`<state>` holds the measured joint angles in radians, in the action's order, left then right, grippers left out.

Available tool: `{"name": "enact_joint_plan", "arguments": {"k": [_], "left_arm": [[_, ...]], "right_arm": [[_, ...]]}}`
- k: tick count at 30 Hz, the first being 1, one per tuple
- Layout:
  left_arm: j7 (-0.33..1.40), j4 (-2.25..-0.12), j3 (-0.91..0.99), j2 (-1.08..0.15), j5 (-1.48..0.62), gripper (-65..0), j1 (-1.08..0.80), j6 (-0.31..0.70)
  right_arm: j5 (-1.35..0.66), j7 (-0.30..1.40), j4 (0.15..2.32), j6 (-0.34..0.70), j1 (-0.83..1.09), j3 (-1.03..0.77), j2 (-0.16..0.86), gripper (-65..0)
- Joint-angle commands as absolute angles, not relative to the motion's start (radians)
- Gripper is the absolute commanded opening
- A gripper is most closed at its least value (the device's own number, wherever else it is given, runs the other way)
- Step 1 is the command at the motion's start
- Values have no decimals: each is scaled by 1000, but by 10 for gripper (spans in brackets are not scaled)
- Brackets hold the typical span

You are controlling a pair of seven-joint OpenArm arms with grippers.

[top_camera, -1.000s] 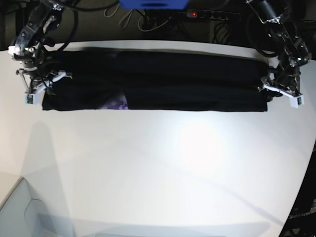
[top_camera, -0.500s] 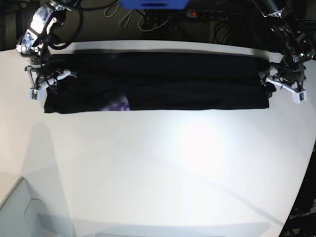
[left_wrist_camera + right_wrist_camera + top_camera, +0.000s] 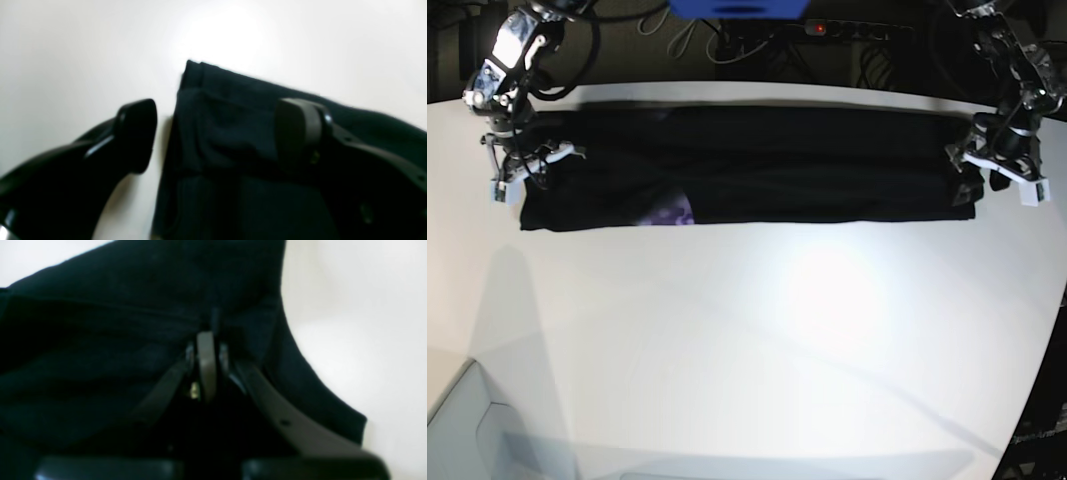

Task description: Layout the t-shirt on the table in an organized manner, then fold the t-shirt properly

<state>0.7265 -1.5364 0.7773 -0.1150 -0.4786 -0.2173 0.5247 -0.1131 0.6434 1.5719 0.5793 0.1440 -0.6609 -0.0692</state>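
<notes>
You're working with the t-shirt (image 3: 747,180) lying as a long, folded black strip across the tabletop (image 3: 727,340), on the side near the arms, with a purple patch (image 3: 667,208) showing toward the right end. The left jaws (image 3: 218,136) are standing wide apart at the left end, holding nothing: one finger is sitting beyond the cloth edge, the other is over the cloth. You're probably having them straddle that end to take a fresh bite or let go after straightening. The right jaws (image 3: 208,336) are closed, tips together down at the cloth by the right end; you can't tell whether fabric is pinched between them. They're likely anchoring that end so the strip isn't sliding while the left side is being adjusted. Layers are looking uneven at both ends, so squaring them is probably the current step, before any further fold.

Versus the earlier frame: the left jaws are now spreading much wider, where they were looking narrower over the same end. The strip is sitting slightly further left, patch included, and the right arm is shifting a touch the same way. The overall strip shape is staying about the same.
</notes>
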Motion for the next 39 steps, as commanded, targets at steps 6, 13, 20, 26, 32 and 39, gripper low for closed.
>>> {"name": "enact_joint_plan", "arguments": {"k": [6,13,20,26,32,39], "left_arm": [[710,-1445,774,-131,-487,-121,-211,530],[710,-1366,773,-133,-487,-123,-197,538],[707,-1250,748,-166,-487,-298,-163,539],[710,-1162,734,-185,-487,-650,-114,532],[710,-1211,737,-205,-495,-649,-99,532],[710,-1425,739,-219,-498,-649,-99,529]], "right_arm": [[-110,667,1578,581,140,-653,-70,-650],[-108,667,1580,581,140,-630,-70,-650],[-108,665,1580,581,136,-630,-70,-650],[-108,667,1580,581,134,-625,-70,-650],[-108,661,1580,579,140,-581,-70,-650],[-107,659,1578,578,134,-561,-97,-650]]}}
